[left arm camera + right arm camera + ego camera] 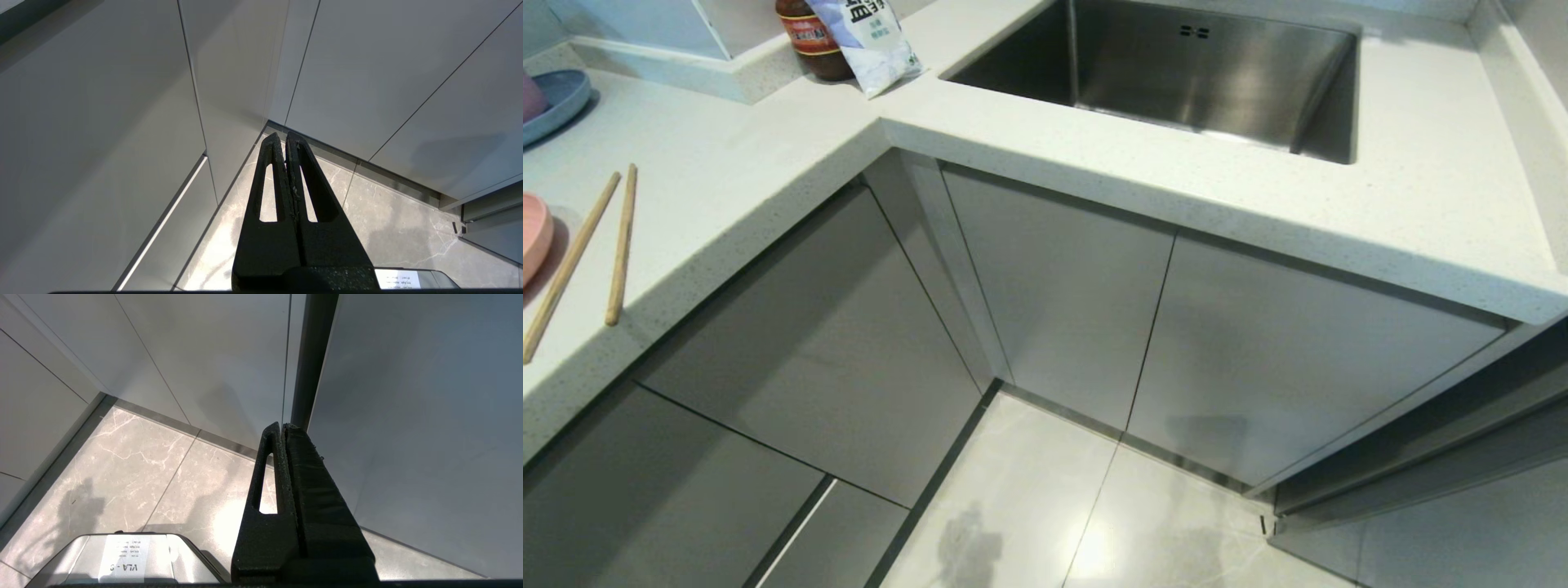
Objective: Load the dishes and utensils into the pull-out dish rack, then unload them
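Observation:
A pair of light wooden chopsticks (621,245) lies on the white counter (727,180) at the far left of the head view. Just left of them, the edge of a pink dish (533,233) shows at the frame border. The pull-out dish rack is out of view; only closed grey cabinet fronts (1062,302) show. Neither arm appears in the head view. My left gripper (284,136) is shut and empty, hanging low over the floor tiles by the cabinet corner. My right gripper (282,428) is shut and empty too, close to a grey cabinet panel.
A steel sink (1217,73) is set into the counter straight ahead. A brown jar (809,41) and a white bag (870,41) stand at the back corner. A blue plate (556,102) sits far left. Pale floor tiles (1029,506) lie below the cabinets.

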### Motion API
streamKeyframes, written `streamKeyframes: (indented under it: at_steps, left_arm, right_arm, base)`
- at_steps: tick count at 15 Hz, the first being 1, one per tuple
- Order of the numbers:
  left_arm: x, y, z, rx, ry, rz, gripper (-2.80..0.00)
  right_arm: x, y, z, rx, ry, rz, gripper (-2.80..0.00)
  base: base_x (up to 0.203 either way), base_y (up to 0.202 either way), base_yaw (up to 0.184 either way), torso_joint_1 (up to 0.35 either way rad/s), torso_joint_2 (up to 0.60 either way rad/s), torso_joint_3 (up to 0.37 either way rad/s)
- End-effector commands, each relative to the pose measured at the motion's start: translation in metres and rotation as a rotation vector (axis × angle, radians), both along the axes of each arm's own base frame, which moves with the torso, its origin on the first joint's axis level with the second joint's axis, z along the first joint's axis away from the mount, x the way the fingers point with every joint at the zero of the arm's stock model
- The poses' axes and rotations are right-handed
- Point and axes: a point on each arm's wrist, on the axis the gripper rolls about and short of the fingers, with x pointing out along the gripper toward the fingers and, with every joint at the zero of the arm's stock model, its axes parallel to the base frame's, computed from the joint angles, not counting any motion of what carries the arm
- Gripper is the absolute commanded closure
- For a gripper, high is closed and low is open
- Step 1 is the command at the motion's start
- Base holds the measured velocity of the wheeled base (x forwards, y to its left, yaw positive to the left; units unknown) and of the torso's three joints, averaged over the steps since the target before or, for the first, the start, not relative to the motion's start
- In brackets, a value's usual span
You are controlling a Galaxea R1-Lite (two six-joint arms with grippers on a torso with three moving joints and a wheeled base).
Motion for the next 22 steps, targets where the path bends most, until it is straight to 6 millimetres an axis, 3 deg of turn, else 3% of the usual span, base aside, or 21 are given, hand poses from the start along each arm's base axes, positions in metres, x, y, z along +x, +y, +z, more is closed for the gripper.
streamKeyframes:
  at_steps: [1, 6, 22]
  left_arm:
    - [0.0021, 0.0, -0.0065, 0.001, 0.026, 0.0, 0.0]
    - [0.002, 0.0, -0.0063, 0.0, 0.025, -0.002, 0.0]
    - [0.002, 0.0, -0.0063, 0.002, 0.025, -0.001, 0.0]
  right_arm:
    - [-0.0001, 0.0, -0.0004, 0.0, -0.001, 0.0, 0.0]
    - [-0.0001, 0.0, -0.0004, 0.001, -0.001, 0.0, 0.0]
    - [-0.0001, 0.0, -0.0004, 0.001, -0.001, 0.0, 0.0]
  base:
    - [0.0, 0.0, 0.0, 0.0, 0.0, 0.0]
    - [0.0, 0.0, 0.0, 0.001, 0.0, 0.063]
    - [0.0, 0.0, 0.0, 0.002, 0.0, 0.199]
